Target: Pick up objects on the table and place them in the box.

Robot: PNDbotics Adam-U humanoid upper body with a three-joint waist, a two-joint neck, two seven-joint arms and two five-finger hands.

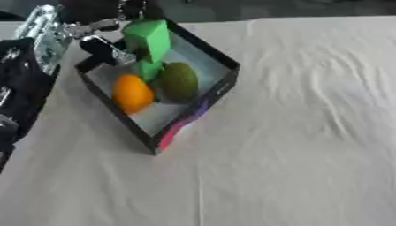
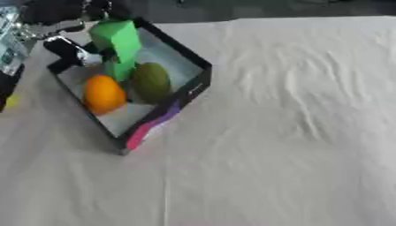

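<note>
Table [image 1: 309, 132] covering: wrinkled matt white cloth. Box [image 1: 220, 90]: black walls. Orange fruit [image 1: 131, 93]: smooth skin.

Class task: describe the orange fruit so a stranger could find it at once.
Find the black-walled box at the left of the white-clothed table. The orange fruit lies on its pale floor, left of the olive-green fruit. It is the only orange, rounded thing there.

The robot's left arm [image 1: 23, 75] came in as a bulky black mass with folds and dull grey glints along its surface. Above it sat a pale, silvery see-through housing [image 1: 43, 37], long and rounded, with bright highlights. The left hand [image 1: 104, 46] was black, its fingers [image 1: 116, 54] tipped and jointed in shiny silver, with thin metal links showing near the wrist.
</note>
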